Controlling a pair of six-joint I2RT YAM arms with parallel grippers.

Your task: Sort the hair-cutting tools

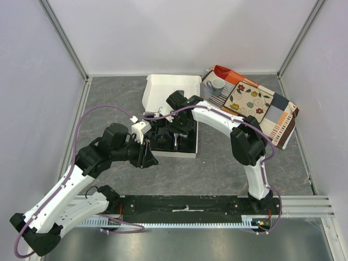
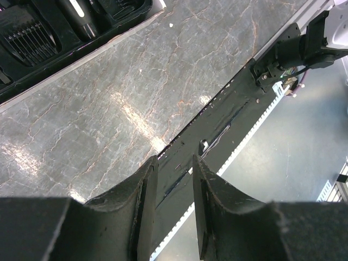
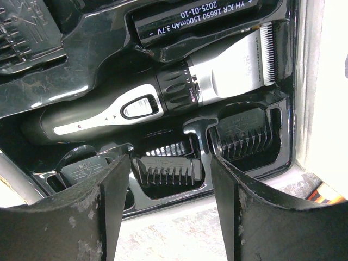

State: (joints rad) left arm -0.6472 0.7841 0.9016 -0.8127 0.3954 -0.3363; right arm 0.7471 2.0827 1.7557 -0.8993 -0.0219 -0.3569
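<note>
The black-and-silver hair clipper (image 3: pixel 163 92) lies in a black moulded tray (image 1: pixel 187 148) inside a white box. Just below it, three black comb attachments (image 3: pixel 163 171) sit in their own pockets, another being the comb (image 3: pixel 247 133) near the blade. A black battery (image 3: pixel 190 16) lies above the clipper. My right gripper (image 3: pixel 169 160) hovers open over the middle comb, holding nothing; from above this gripper (image 1: pixel 179 130) is over the tray. My left gripper (image 2: pixel 175 160) is partly open and empty, beside the tray's left front corner (image 1: pixel 148 156), over bare table. Purple cables show along my arms.
The box's white lid (image 1: pixel 171 87) stands open behind the tray. A grey cup (image 1: pixel 217 86) and a patterned cloth (image 1: pixel 255 106) lie at the back right. A black rail (image 1: pixel 190 205) runs along the near edge. White walls enclose the table.
</note>
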